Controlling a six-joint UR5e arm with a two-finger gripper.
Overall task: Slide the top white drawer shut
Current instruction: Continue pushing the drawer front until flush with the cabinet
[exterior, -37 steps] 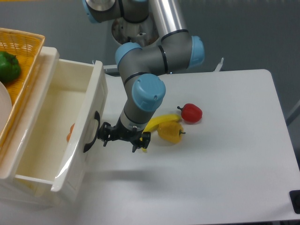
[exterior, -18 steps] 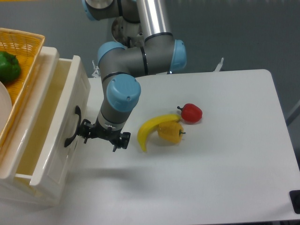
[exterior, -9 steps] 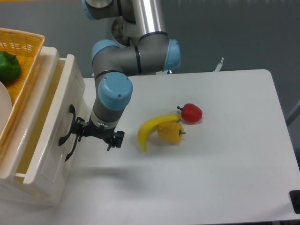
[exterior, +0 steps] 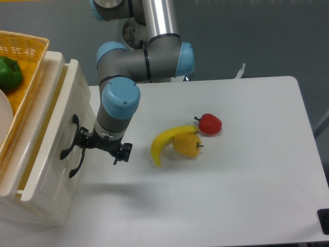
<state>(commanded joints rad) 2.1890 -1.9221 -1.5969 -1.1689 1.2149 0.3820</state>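
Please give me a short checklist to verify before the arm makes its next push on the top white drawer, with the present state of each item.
1. Top white drawer fully shut: not ok, a narrow gap is open along its top.
2. Gripper placed at the drawer front, beside the black handle: ok.
3. Gripper touching the front: cannot tell.
4. Gripper open or shut: open.
5. Banana, yellow pepper and red pepper away from the push path: ok, they lie on the far side of the arm.
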